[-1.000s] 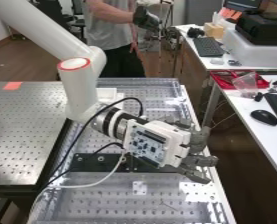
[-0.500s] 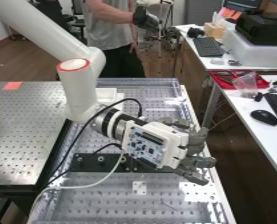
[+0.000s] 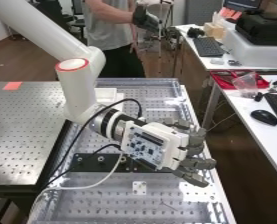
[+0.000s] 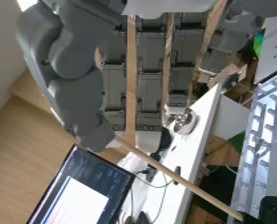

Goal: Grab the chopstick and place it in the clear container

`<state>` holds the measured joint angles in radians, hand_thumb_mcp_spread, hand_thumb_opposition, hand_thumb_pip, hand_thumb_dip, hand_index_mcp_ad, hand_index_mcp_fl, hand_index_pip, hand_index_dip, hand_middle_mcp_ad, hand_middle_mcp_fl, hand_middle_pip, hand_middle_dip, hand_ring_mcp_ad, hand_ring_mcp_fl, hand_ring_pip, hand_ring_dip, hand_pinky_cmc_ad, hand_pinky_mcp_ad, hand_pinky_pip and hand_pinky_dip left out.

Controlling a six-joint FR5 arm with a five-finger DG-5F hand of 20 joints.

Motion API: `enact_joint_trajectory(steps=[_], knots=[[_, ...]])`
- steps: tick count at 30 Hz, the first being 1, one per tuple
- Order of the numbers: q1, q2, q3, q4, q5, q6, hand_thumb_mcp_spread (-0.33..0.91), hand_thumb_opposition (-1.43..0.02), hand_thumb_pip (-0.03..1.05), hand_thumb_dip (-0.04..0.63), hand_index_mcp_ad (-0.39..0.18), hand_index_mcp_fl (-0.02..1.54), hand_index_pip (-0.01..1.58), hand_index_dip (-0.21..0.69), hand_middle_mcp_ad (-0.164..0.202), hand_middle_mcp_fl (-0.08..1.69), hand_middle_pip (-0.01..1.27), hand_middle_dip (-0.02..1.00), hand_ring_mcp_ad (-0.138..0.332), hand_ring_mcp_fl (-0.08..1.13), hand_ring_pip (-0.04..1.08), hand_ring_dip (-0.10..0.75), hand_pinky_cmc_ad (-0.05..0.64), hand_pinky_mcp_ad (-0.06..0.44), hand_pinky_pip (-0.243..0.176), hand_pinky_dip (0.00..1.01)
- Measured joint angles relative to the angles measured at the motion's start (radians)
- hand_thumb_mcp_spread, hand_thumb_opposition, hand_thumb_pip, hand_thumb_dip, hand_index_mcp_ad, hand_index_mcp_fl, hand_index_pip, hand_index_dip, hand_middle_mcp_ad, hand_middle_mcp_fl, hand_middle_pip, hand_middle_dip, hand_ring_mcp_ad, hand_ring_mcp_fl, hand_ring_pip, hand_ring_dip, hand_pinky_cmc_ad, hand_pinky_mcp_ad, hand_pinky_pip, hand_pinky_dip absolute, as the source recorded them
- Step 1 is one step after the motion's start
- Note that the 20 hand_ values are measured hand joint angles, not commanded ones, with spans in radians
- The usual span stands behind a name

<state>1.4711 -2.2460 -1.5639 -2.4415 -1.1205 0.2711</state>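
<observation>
The hand is right of centre over the bench in the high view, its back turned up and its fingers toward the right edge. In the wrist view the hand has its thumb bent in close to the fingertips. A thin wooden chopstick is pinched at one end by the thumb tip and slants away from the hand, its far end near a small dark object. Clear walls line the perforated bench area under the arm; I cannot tell whether they belong to the container.
A black bracket crosses the bench below the forearm, with cables looping beside it. Behind the wrist is a white box. A side desk on the right holds a red tray and a mouse. A laptop stands beyond the thumb.
The hand has shifted very slightly to the left in the high view, and its lower fingers sit a little differently. The rest of the arm looks almost still.
</observation>
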Motion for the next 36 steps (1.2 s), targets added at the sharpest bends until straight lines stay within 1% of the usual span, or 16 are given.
enact_joint_trajectory(steps=[6, 8, 10, 13, 15, 16, 17, 18, 19, 20, 21, 22, 27, 30, 33, 36], knots=[[-0.002, 0.001, -0.001, 0.003, 0.002, -0.005, 0.52, -0.90, 0.60, 0.281, -0.101, 0.72, 0.97, -0.005, 0.063, 0.85, 0.59, 0.62, 0.080, 0.56, 0.08, 0.424, 0.319, 0.183, 0.012, 0.18], [-0.002, 0.001, -0.001, 0.006, 0.004, -0.008, 0.52, -0.93, 0.58, 0.284, -0.105, 0.79, 1.04, -0.012, 0.059, 0.85, 0.60, 0.61, 0.084, 0.56, 0.08, 0.424, 0.319, 0.183, 0.012, 0.18], [-0.001, 0.001, 0.000, 0.007, 0.009, -0.010, 0.52, -0.96, 0.58, 0.284, -0.110, 0.79, 1.05, -0.012, 0.061, 0.85, 0.60, 0.61, 0.084, 0.60, 0.08, 0.424, 0.319, 0.180, 0.012, 0.18], [0.000, 0.001, 0.000, 0.012, 0.016, -0.016, 0.52, -0.99, 0.56, 0.284, -0.106, 0.82, 1.06, -0.012, 0.061, 0.94, 0.62, 0.61, 0.080, 0.62, 0.08, 0.424, 0.326, 0.180, 0.012, 0.18], [0.001, 0.001, 0.000, 0.015, 0.021, -0.018, 0.56, -1.02, 0.51, 0.284, -0.106, 0.85, 1.06, -0.012, 0.058, 1.03, 0.68, 0.61, 0.084, 0.65, 0.08, 0.424, 0.326, 0.180, 0.012, 0.18], [0.001, 0.001, 0.000, 0.018, 0.025, -0.020, 0.57, -1.02, 0.51, 0.281, -0.110, 0.85, 1.06, -0.012, 0.058, 1.12, 0.71, 0.62, 0.082, 0.66, 0.08, 0.424, 0.326, 0.183, 0.012, 0.18], [0.002, 0.001, -0.001, 0.019, 0.029, -0.020, 0.57, -1.02, 0.51, 0.279, -0.106, 0.85, 1.05, -0.010, 0.058, 1.16, 0.73, 0.62, 0.080, 0.67, 0.08, 0.421, 0.326, 0.183, 0.012, 0.18], [0.003, 0.001, -0.001, 0.020, 0.030, -0.021, 0.57, -1.02, 0.50, 0.283, -0.106, 0.86, 1.05, -0.010, 0.058, 1.16, 0.74, 0.62, 0.079, 0.69, 0.08, 0.424, 0.326, 0.183, 0.012, 0.18], [0.004, 0.000, -0.001, 0.023, 0.035, -0.021, 0.58, -1.03, 0.50, 0.269, -0.106, 0.87, 1.04, 0.000, 0.061, 1.16, 0.75, 0.64, 0.075, 0.71, 0.08, 0.424, 0.333, 0.183, 0.014, 0.18], [0.005, 0.000, -0.002, 0.027, 0.039, -0.023, 0.58, -1.03, 0.50, 0.267, -0.106, 0.88, 1.02, 0.005, 0.058, 1.16, 0.75, 0.64, 0.077, 0.70, 0.08, 0.426, 0.328, 0.185, 0.014, 0.18], [0.005, 0.000, -0.002, 0.029, 0.041, -0.024, 0.58, -1.03, 0.50, 0.267, -0.106, 0.89, 1.02, 0.014, 0.058, 1.16, 0.75, 0.64, 0.079, 0.72, 0.08, 0.426, 0.347, 0.195, 0.016, 0.18], [0.007, -0.001, -0.003, 0.033, 0.048, -0.026, 0.60, -1.03, 0.50, 0.267, -0.106, 0.88, 1.01, 0.017, 0.058, 1.17, 0.75, 0.64, 0.075, 0.74, 0.08, 0.426, 0.344, 0.201, 0.016, 0.18], [0.012, -0.004, 0.001, 0.044, 0.064, -0.038, 0.60, -1.04, 0.50, 0.265, -0.106, 0.93, 0.95, 0.019, 0.061, 1.22, 0.72, 0.64, 0.065, 0.80, 0.08, 0.426, 0.363, 0.201, 0.016, 0.18], [0.012, -0.007, 0.007, 0.039, 0.061, -0.040, 0.60, -1.04, 0.50, 0.265, -0.106, 0.94, 0.93, 0.021, 0.058, 1.23, 0.70, 0.64, 0.068, 0.80, 0.08, 0.426, 0.372, 0.201, 0.016, 0.18], [0.013, -0.009, 0.014, 0.030, 0.056, -0.037, 0.60, -1.04, 0.50, 0.265, -0.106, 0.95, 0.92, 0.021, 0.058, 1.24, 0.69, 0.64, 0.052, 0.82, 0.08, 0.426, 0.375, 0.202, 0.016, 0.18], [0.012, -0.009, 0.017, 0.025, 0.050, -0.038, 0.61, -1.04, 0.49, 0.267, -0.106, 0.95, 0.91, 0.033, 0.058, 1.25, 0.68, 0.64, 0.054, 0.82, 0.08, 0.426, 0.377, 0.199, 0.016, 0.18]])
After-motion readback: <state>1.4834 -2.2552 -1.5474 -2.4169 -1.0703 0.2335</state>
